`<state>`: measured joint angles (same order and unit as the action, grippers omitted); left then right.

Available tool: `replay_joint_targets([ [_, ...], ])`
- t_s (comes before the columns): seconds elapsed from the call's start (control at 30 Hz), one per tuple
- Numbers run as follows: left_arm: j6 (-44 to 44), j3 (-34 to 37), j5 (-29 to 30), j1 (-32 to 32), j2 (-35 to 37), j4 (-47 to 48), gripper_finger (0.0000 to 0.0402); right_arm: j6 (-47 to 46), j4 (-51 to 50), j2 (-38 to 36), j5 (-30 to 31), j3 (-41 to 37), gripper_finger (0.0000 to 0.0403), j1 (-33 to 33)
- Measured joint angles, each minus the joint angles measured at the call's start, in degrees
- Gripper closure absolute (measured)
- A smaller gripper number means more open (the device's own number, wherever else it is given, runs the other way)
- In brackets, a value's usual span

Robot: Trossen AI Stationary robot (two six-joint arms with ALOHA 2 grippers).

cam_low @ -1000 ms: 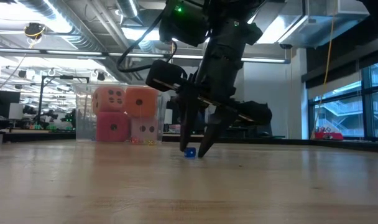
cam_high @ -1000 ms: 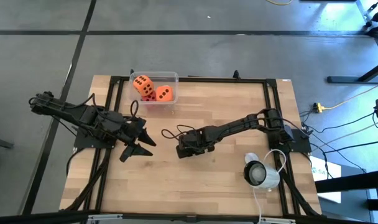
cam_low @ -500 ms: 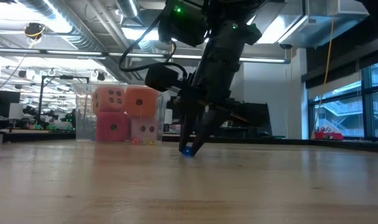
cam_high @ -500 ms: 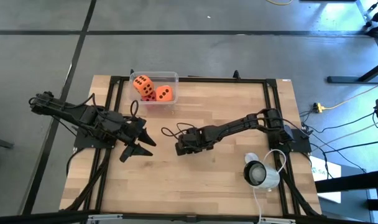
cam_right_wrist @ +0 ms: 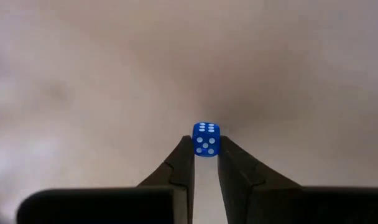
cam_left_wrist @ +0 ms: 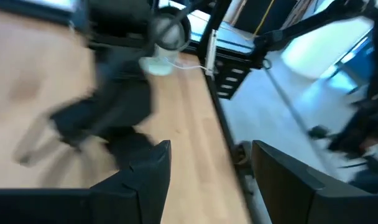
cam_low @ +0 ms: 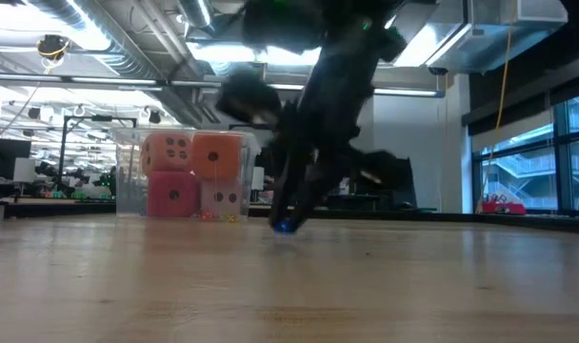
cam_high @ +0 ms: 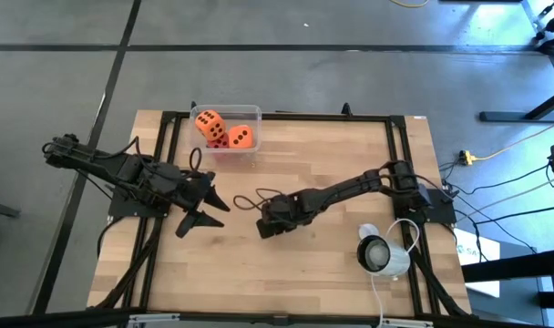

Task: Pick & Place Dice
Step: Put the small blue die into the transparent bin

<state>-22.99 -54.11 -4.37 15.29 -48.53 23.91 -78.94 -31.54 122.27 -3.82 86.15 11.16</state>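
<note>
My right gripper [cam_high: 267, 227] is at mid-table, pointing down, shut on a tiny blue die with white pips [cam_right_wrist: 206, 138], which also shows low at the fingertips in the low view [cam_low: 285, 226]. Two orange dice [cam_high: 209, 123] [cam_high: 241, 137] sit on top of a red die [cam_low: 173, 195] and a pale pink die [cam_low: 220, 198] inside a clear box [cam_high: 252, 113] at the table's far left. My left gripper [cam_high: 204, 217] waits open at the left side, clear of everything. My right gripper pinches the blue die between its two fingertips [cam_right_wrist: 184, 155], on two opposite side faces [cam_right_wrist: 196, 139], coming from above and pointing down. The die sits only at the free ends of the fingers, at about table level; whether it is clear of the wood I cannot tell.
A white round device with a cable [cam_high: 380, 252] lies near the table's right near corner. A black frame [cam_high: 391, 128] runs round the wooden top. Bare wood spreads between the grippers and toward the near edge.
My right gripper has shut on the blue die, its fingertips closing from either side of it. It has then shifted a little toward the near edge and the left, and it is blurred with motion in the low view.
</note>
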Motion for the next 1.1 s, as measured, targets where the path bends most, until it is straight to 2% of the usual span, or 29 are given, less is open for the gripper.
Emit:
replay_joint_targets([
  [0.17,10.6,0.0,6.7,0.1,0.0,0.3,0.0203,0.8,1.1,-3.3,-0.4,0.0,0.0357,2.5],
  [0.3,16.4,0.0,10.4,0.1,0.0,0.3,0.0211,0.8,3.5,-7.6,2.0,0.0,0.0357,4.6],
  [0.53,19.5,0.0,11.4,-0.1,-0.2,-0.5,0.0202,3.1,9.9,-17.1,12.9,0.2,0.0357,6.8],
  [0.67,22.2,0.0,11.0,-0.4,-1.4,-5.6,0.0186,6.6,13.8,-20.7,17.3,0.2,0.0357,6.6],
  [0.9,28.0,0.0,6.2,-0.3,-6.0,-13.9,0.0153,13.2,28.5,-22.1,18.5,0.2,0.0357,6.4],
  [1.1,29.0,0.0,10.1,-0.3,-7.0,-18.4,0.0139,13.5,31.6,-22.1,18.7,0.2,0.0357,7.3],
])
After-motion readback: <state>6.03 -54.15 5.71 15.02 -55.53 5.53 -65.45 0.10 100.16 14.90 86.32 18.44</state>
